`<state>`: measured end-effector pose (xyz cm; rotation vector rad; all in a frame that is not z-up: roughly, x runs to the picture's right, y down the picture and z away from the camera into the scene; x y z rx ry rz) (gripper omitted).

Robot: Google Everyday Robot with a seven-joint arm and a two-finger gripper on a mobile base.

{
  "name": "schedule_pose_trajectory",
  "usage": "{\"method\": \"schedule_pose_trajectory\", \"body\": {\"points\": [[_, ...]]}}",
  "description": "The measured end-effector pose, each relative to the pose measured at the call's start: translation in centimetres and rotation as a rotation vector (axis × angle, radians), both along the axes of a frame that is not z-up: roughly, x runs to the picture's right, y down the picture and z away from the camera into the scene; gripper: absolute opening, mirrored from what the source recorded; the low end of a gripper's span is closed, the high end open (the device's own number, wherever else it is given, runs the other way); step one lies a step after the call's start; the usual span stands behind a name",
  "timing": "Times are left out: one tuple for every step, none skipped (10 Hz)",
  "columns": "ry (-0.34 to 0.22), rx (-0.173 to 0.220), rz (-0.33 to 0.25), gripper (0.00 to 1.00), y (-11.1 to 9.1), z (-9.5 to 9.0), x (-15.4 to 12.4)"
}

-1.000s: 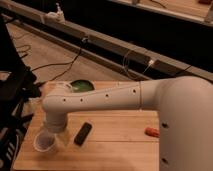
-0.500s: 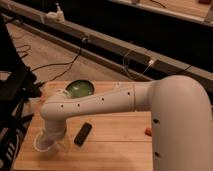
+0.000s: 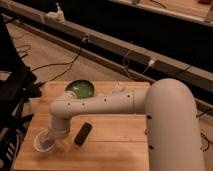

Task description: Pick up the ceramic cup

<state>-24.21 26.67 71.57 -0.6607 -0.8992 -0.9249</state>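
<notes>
The big white robot arm (image 3: pixel 115 102) is reaching down over the light wooden tabletop (image 3: pixel 115 150), and its claw (image 3: pixel 54 141) is sitting right at the small white round ceramic cup (image 3: pixel 44 143) near the tabletop's front left corner. I cannot tell if the claw is open or holding the cup. A flat black phone (image 3: pixel 83 134) is lying just to the right of the claw, and a shallow green bowl (image 3: pixel 80 89) is sitting farther back behind it.

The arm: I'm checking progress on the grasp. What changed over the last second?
The arm moved lower, covering the orange item at the table's right edge. The gripper has come down at the cup; no lift yet. The cup, phone and green bowl stayed put.
</notes>
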Motion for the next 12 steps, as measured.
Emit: {"method": "schedule_pose_trajectory", "body": {"points": [[0.001, -0.004, 0.009, 0.51, 0.0, 0.5, 0.2], [0.002, -0.004, 0.023, 0.41, -0.3, 0.9, 0.3], [-0.003, 0.002, 0.039, 0.28, -0.7, 1.1, 0.4], [-0.008, 0.015, 0.048, 0.19, -1.2, 1.0, 0.5], [-0.014, 0.030, 0.055, 0.12, -1.8, 0.8, 0.5], [-0.021, 0.060, 0.072, 0.02, -2.9, 0.2, 0.6], [-0.029, 0.088, 0.097, 0.00, -4.2, -0.6, 0.7], [-0.035, 0.111, 0.125, 0.00, -5.3, -1.3, 0.8], [-0.038, 0.137, 0.169, 0.00, -6.9, -2.2, 1.3], [-0.040, 0.153, 0.212, 0.00, -8.2, -3.1, 1.9], [-0.039, 0.157, 0.220, 0.00, -8.5, -3.2, 2.1], [-0.042, 0.157, 0.221, 0.00, -8.5, -3.3, 2.0]]}}
